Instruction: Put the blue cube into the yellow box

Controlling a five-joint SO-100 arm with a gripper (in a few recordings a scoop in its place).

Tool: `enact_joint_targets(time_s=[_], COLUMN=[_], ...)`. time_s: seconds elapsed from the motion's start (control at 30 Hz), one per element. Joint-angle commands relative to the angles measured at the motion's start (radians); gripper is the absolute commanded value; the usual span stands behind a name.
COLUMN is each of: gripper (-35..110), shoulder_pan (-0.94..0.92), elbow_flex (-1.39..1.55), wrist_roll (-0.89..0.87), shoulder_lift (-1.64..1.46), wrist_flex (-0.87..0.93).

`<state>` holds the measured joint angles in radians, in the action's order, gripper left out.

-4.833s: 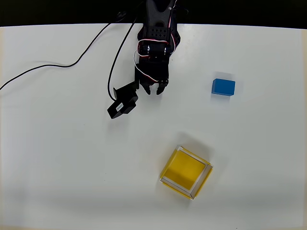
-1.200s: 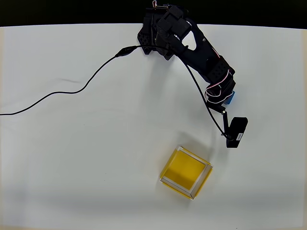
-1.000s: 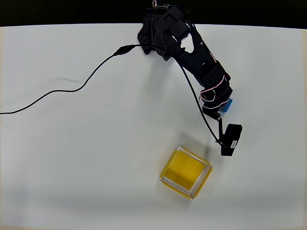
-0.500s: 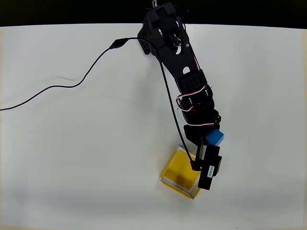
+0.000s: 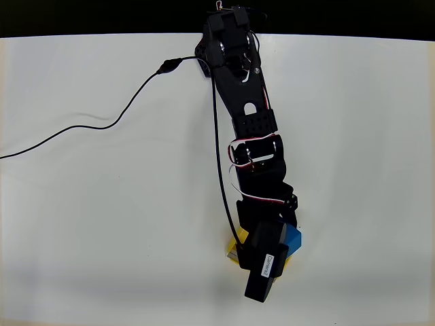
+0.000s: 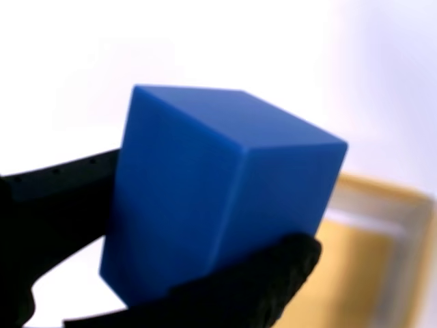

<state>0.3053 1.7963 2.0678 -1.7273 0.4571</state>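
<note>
— Two black fingers (image 6: pixel 61 198) fill the near corner of our wrist view, and we see the gripper (image 6: pixel 177 225) clenched on the blue cube (image 6: pixel 218 198), one finger along its left face, the other under its lower edge. Where does that put us over the table?

— Stretched far out. In the overhead view our arm (image 5: pixel 248 129) runs from its base at the top edge of the table down the middle of the picture, almost straight, with red and white wires looped at the joints. The wrist camera block (image 5: pixel 264 268) hangs at the low end, and a corner of the blue cube (image 5: pixel 293 238) shows just right of it.

— And the yellow box (image 6: pixel 382 260)?

— Behind the cube in the wrist view, blurred, its pale wall and yellow floor at the right. From overhead we see slivers of it (image 5: pixel 231 250) poking out beneath the gripper; the cube is held above it, not resting in it.

— The surface?

— White table (image 5: pixel 88 224), dark band beyond its far edge, a black cable (image 5: pixel 102 125) snaking left. We see a small white label on the camera block, reading "Camera2".
</note>
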Motion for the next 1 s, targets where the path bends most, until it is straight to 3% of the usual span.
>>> enact_joint_targets(time_s=[0.0,0.67,0.97], gripper=[17,18,26], shoulder_pan=[-0.049,-0.064,-0.060], elbow_flex=[-0.170,-0.221,-0.160], wrist_roll=[0.011,-0.094,-0.104], shoulder_lift=[0.005,0.268,0.278], wrist_flex=[-0.044,-0.069,-0.120])
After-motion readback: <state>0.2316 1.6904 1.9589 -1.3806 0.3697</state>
